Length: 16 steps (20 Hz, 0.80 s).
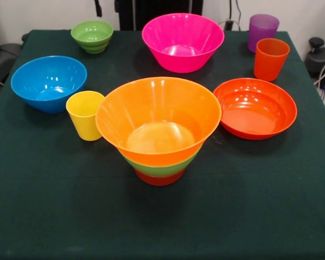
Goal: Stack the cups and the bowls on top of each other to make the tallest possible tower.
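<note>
The tower stands at the table's middle: a large yellow-orange bowl (158, 116) nested on a medium green bowl (161, 168), on a small red-orange bowl (160, 179). The small ribbed green bowl (92, 35) sits apart at the far left. A blue bowl (49, 82) sits at the left with the yellow cup (85, 114) beside it. The large pink bowl (182, 41) is at the far middle. The shallow orange bowl (255, 108) lies at the right. The orange cup (271, 58) and purple cup (262, 30) stand at the far right. The gripper does not show.
The table (54, 216) is covered with a dark green cloth. The robot's dark pedestal (157, 10) stands behind the far edge. A dark object (320, 57) and cables lie off the right side.
</note>
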{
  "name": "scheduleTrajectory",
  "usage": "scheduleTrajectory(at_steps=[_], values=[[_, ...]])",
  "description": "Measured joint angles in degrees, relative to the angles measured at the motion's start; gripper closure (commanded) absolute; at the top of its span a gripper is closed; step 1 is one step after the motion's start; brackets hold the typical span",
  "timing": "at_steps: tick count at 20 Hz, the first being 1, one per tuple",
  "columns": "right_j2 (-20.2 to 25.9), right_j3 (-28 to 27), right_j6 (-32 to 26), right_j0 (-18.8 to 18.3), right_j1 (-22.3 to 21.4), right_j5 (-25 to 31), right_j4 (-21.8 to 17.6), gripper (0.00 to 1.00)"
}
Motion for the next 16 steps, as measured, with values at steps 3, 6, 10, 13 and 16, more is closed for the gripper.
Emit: scheduleTrajectory(at_steps=[3,6,10,13,16], values=[[-0.69,-0.42,0.66,1.05,0.71,-0.7,0.56,0.0],[-1.22,-0.93,0.88,1.52,1.2,-1.65,0.95,0.0],[-1.86,-1.54,0.88,1.64,1.34,-2.21,1.07,0.0],[-3.18,-2.5,1.08,2.78,1.92,-2.79,1.1,0.0],[-5.72,-3.66,2.33,6.13,3.03,-4.33,1.12,0.0]])
